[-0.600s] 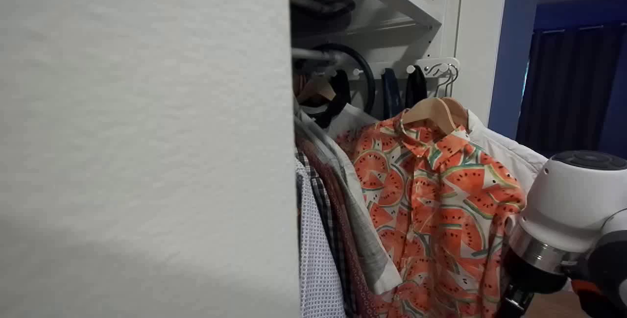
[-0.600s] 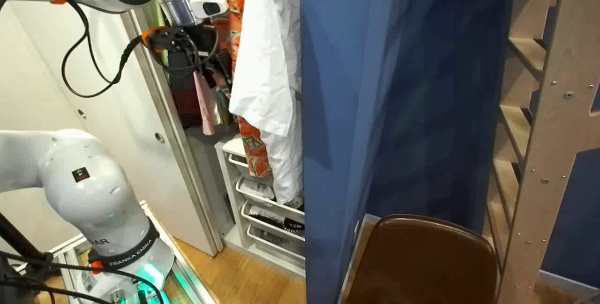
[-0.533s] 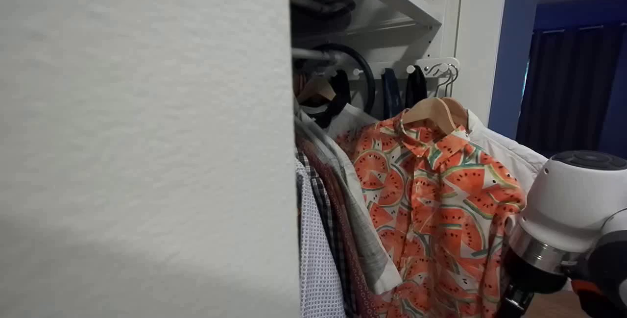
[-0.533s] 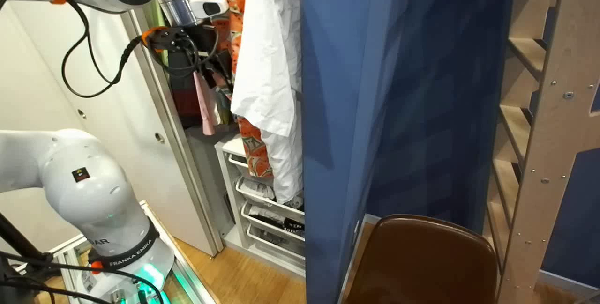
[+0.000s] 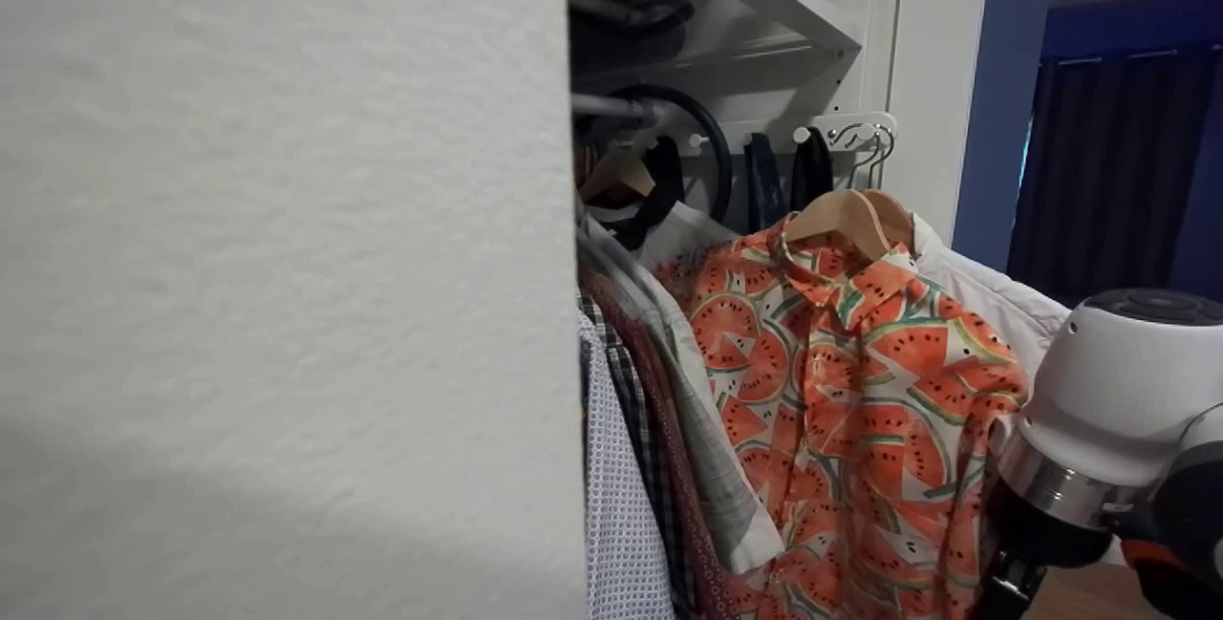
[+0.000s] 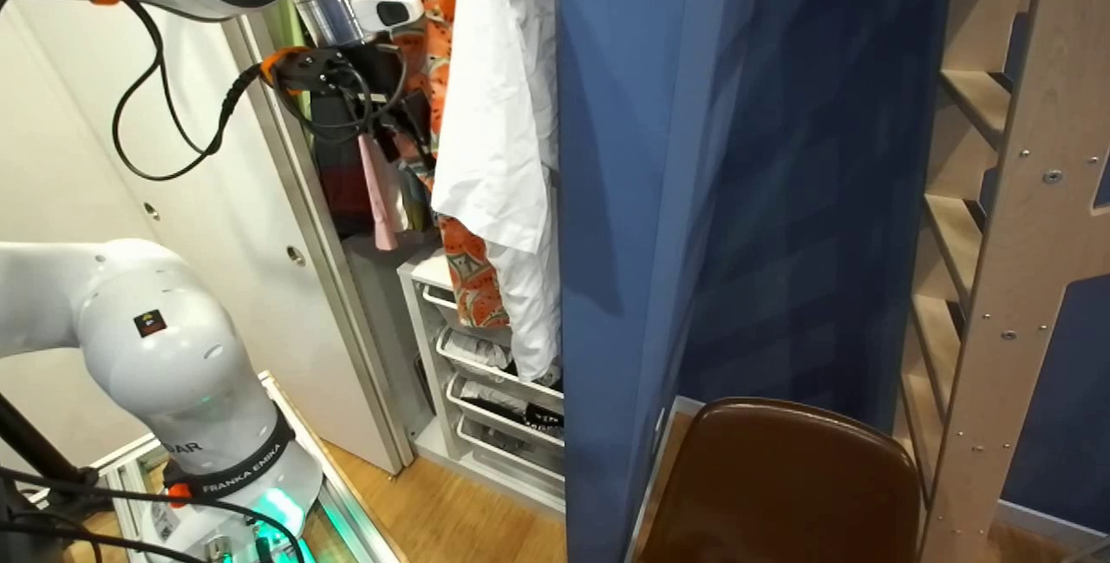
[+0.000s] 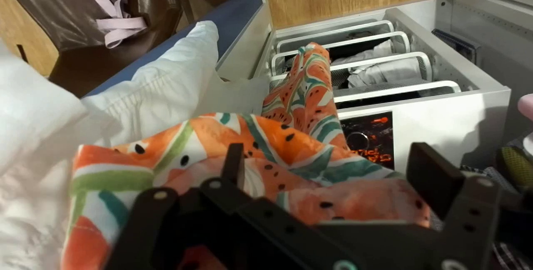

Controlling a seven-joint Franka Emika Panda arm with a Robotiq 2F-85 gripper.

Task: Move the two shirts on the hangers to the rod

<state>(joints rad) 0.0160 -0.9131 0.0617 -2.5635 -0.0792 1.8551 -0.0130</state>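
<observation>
The floor [image 6: 473,520] is of light brown wood, and its grain shows in the wrist view. In an exterior view, a metal frame [image 6: 357,520] stands on it at left, and the white closet base [image 6: 512,487] borders it. Farther right is a brown chair [image 6: 789,485], its feet hidden.

Peg rail [image 5: 776,135]: 1 watermelon-print shirt [image 5: 841,400], 1 white shirt [image 6: 496,112], 2 wooden hangers [image 5: 843,214]. Elsewhere: 4 drawers [image 7: 395,92], 1 brown chair [image 6: 780,485].
</observation>
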